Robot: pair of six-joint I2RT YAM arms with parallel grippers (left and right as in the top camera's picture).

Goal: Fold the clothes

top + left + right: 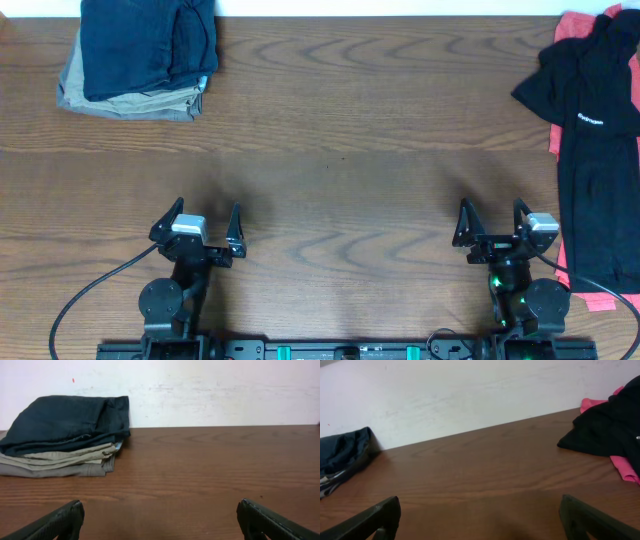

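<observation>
Both your grippers stand wide, holding nothing: left gripper [207, 214] near left, right gripper [491, 211] near right, well above the table [340, 150]. Your black T-shirt [590, 140] sprawls unfolded over a pink garment [572, 30] at far right. Folded stack [140, 55] sits far left.

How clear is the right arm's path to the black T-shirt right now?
Probably reachable: the right gripper is open and empty, the black T-shirt lies close on its right atop a pink garment, and nothing stands between them.
</observation>
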